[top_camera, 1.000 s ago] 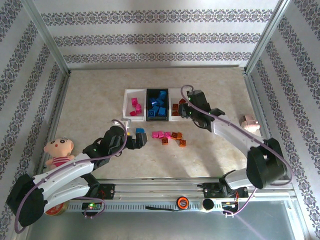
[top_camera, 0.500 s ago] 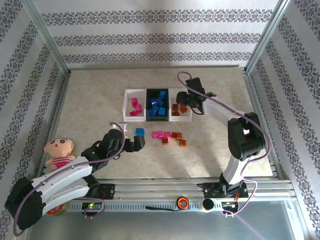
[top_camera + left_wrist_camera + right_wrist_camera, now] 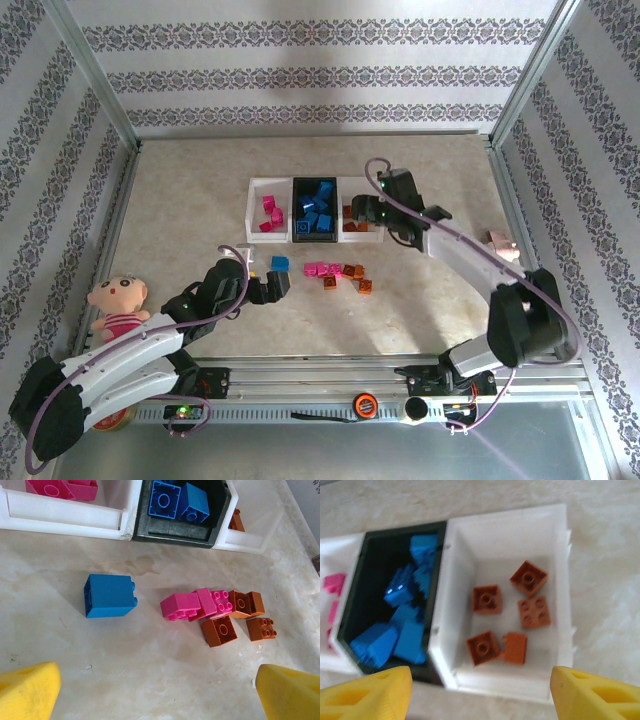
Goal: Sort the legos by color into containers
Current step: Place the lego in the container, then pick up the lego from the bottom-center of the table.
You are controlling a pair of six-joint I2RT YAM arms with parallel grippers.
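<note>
Three joined containers stand mid-table: a white tray [image 3: 258, 212] with pink legos, a black tray [image 3: 297, 228] with blue legos [image 3: 400, 630], and a white tray [image 3: 505, 540] with several orange-brown legos [image 3: 485, 600]. My right gripper [image 3: 372, 213] [image 3: 480, 700] hangs open over that right tray, nothing between its yellow fingers. On the table lie a loose blue lego [image 3: 109, 595] [image 3: 280, 263], pink legos [image 3: 187, 605] and orange-brown legos [image 3: 218, 631]. My left gripper [image 3: 277, 286] [image 3: 160, 700] stands wide open just short of them, touching none.
A pale pink toy pig [image 3: 500, 245] lies at the right edge of the table. A doll [image 3: 118, 300] sits at the left near my left arm. Metal frame posts and patterned walls close in the table on three sides.
My right gripper has gone from shut to open over the right white tray, and its arm has shifted. My left gripper has edged back a little and stays open.
</note>
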